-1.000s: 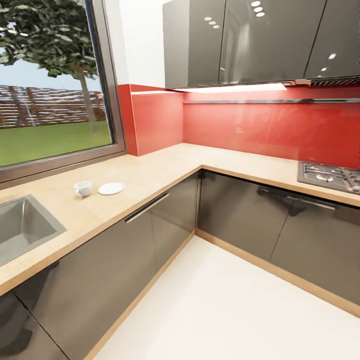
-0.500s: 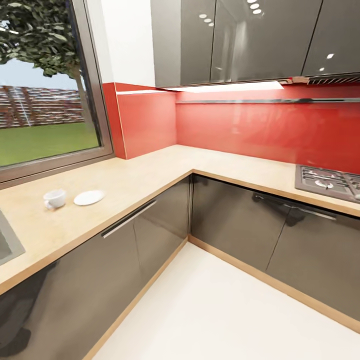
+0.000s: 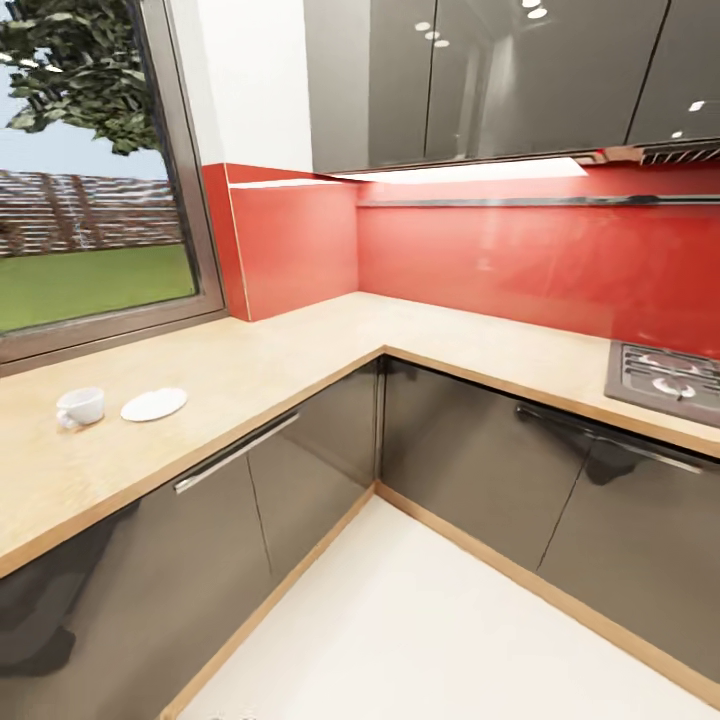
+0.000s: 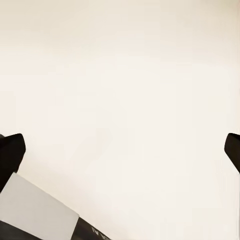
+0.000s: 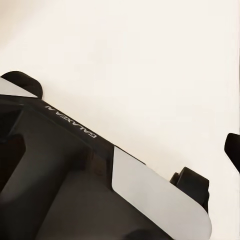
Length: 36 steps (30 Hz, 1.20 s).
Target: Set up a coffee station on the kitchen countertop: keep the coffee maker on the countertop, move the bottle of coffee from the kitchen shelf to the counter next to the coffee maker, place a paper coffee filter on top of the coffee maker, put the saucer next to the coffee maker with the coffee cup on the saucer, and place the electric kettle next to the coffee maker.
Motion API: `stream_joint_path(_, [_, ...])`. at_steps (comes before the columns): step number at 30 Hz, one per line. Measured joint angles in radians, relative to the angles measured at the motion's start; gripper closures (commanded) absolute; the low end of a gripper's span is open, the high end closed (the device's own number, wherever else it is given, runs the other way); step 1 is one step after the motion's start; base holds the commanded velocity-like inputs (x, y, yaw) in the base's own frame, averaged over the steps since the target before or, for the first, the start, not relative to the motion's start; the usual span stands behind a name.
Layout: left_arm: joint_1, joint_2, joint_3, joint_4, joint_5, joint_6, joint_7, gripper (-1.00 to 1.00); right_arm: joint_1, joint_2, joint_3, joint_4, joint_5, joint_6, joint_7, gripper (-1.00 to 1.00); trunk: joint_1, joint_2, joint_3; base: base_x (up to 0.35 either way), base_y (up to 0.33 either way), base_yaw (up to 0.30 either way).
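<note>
Countertop [image 3: 300, 355] runs in an L across the head view, light wood-grain, from the left edge back to the corner at centre and then out to the right edge. Near the left edge of the frame, on that worktop, the cup [image 3: 80, 406] stands upright with its handle turned toward the left. The saucer [image 3: 154, 404] lies flat just beside it on the right, apart from it, with nothing on it. Both sit below the window [image 3: 90, 170], which takes up the upper left and shows grass, a fence and a tree.

Dark grey cabinets [image 3: 300, 480] run under the worktop, with a long bar handle [image 3: 236, 452] on the left run. A red backsplash [image 3: 520, 260] covers the wall behind the corner and along the right. Glossy grey wall cabinets [image 3: 500, 80] hang across the top. Part of a gas hob [image 3: 668, 380] shows at the right edge. The pale floor [image 3: 430, 620] fills the lower middle.

In the left wrist view, two dark fingertips [image 4: 11, 152] sit at opposite edges of the frame, so the left gripper [image 4: 120, 150] is spread wide with nothing between them, over the pale floor. In the right wrist view, one dark fingertip [image 5: 233, 150] shows at the right edge above the robot's black and grey base [image 5: 75, 185]; whether that gripper is wide or closed cannot be told.
</note>
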Motion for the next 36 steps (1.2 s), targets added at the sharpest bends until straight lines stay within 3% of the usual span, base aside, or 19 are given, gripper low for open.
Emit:
stream_joint_path(9, [0.000,0.000,0.001,0.000,0.000,0.000,0.000,-1.00,0.000,0.000,0.000,-0.001,0.000,0.001,-0.005,-1.00,0.000,0.000,0.000,0.005,-0.052,0.249])
stream_joint_path(22, [0.000,0.000,-0.001,0.000,0.000,0.000,0.000,-1.00,0.000,0.000,0.000,-0.001,0.001,0.001,-0.010,-1.00,0.000,0.000,0.000,-0.125,-0.217,0.051])
stream_joint_path(36, [0.000,0.000,0.000,0.000,0.000,0.000,0.000,-1.00,0.000,0.002,0.000,-0.002,0.002,0.001,-0.013,-1.00,0.000,0.000,0.000,-0.021,-0.044,0.249])
